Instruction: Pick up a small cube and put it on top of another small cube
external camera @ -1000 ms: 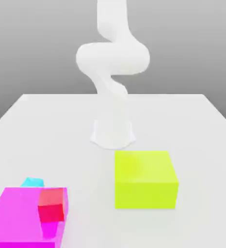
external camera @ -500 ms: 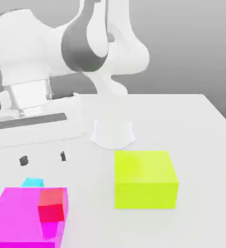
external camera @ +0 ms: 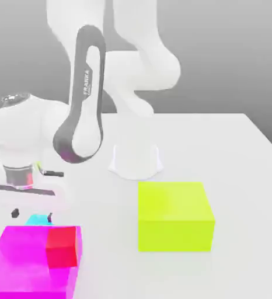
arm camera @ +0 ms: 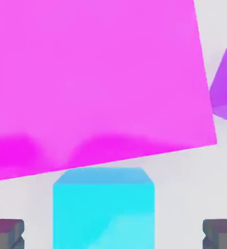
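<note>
The tool [arm camera: 113, 235], spread and empty, straddles the cyan cube [arm camera: 104, 214] (off-centre, nearer one fingertip) beside the magenta block's [arm camera: 96, 73] edge; descending uncorrected could knock the cube askew.

This is a pretend place made by a computer, a bit like a robot lab; a white robot arm [external camera: 83, 87] stands on a plain pale floor or table top [external camera: 220, 152]. Bright, smooth blocks sit there, yellow-green [external camera: 173, 216], pink [external camera: 21, 257] and red; behind is just plain gray.
</note>
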